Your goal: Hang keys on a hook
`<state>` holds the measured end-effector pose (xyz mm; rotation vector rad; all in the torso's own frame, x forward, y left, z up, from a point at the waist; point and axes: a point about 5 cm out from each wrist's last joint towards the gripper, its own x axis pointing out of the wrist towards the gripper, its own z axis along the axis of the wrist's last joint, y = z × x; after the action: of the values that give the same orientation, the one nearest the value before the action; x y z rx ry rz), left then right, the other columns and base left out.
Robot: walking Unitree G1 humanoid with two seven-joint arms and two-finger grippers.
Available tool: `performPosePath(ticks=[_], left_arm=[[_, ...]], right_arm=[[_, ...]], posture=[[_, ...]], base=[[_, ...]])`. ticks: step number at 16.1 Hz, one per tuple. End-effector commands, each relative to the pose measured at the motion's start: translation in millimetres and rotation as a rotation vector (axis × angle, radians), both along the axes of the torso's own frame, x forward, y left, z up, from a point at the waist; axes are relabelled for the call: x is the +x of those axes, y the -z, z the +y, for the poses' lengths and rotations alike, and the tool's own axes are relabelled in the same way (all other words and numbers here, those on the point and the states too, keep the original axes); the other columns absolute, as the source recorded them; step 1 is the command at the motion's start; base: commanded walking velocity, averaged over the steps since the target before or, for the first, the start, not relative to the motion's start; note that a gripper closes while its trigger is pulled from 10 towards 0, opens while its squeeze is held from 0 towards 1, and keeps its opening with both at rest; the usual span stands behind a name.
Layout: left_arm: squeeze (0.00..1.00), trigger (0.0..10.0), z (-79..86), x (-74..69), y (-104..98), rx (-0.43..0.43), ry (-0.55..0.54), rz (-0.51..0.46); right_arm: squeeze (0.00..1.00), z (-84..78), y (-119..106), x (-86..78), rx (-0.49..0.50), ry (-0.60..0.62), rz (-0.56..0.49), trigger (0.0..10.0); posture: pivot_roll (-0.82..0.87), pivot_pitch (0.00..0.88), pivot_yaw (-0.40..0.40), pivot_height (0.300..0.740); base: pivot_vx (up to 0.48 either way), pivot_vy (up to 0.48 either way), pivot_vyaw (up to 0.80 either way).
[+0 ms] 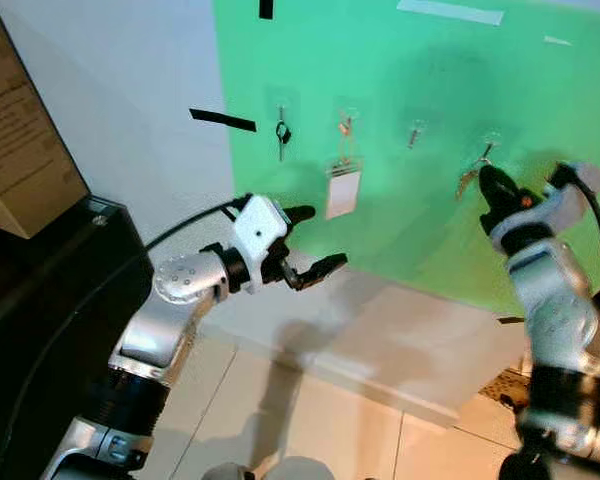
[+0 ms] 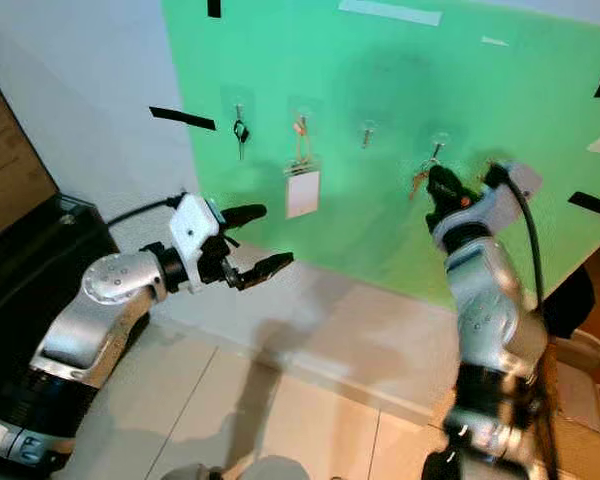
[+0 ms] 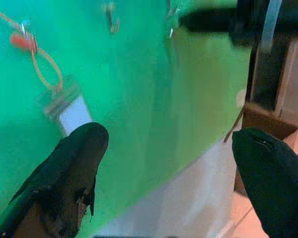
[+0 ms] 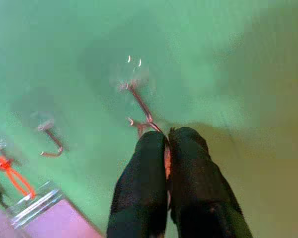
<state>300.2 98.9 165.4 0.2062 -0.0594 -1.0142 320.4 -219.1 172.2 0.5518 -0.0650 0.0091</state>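
Pinching keys point(image 1: 468, 180) at hook point(image 1: 487, 152), right end effector point(image 1: 490, 185)

green board point(image 1: 430, 130) on white wall point(image 1: 130, 70); badge card point(image 1: 343, 188) hanging; black tape strip point(image 1: 223, 120); tiled floor point(image 1: 310, 420).

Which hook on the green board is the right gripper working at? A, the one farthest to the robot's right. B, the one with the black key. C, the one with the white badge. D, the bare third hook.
A: the right gripper, jaws pinched on the keys, is at the rightmost hook, past the black key, badge and bare hook.
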Motion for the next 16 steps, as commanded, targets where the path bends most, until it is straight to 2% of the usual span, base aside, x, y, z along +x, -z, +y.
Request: performPosePath(ticks=[1,9,10,16], left_arm=[[0.0,10.0,-2.2,1.8,-12,-0.021,0.018,-0.029],[0.0,10.0,1.0,3.2,-8,-0.021,-0.026,-0.021],[0.0,10.0,4.5,6.8,-6,-0.02,-0.071,-0.019],[0.0,10.0,25.3,16.6,7,-0.004,-0.289,0.008]], right_arm=[[1.0,1.1,-6,-1.4,-0.009,-0.004,-0.042,10.0],[1.0,3.6,-3,-7.9,-0.08,0.018,-0.038,10.0],[1.0,6.7,-2,-11.1,-0.124,0.012,-0.046,10.0],[1.0,21.5,17,-32.4,-0.226,0.001,0.007,10.0]], posture=[[-0.06,0.0,0.006,0.74],[-0.07,0.0,0.016,0.74],[-0.08,0.0,0.023,0.74],[-0.09,0.0,0.03,0.74]], base=[[0.0,0.0,0.0],[0.0,0.0,0.0],[0.0,0.0,0.0],[0.0,0.0,0.0]])
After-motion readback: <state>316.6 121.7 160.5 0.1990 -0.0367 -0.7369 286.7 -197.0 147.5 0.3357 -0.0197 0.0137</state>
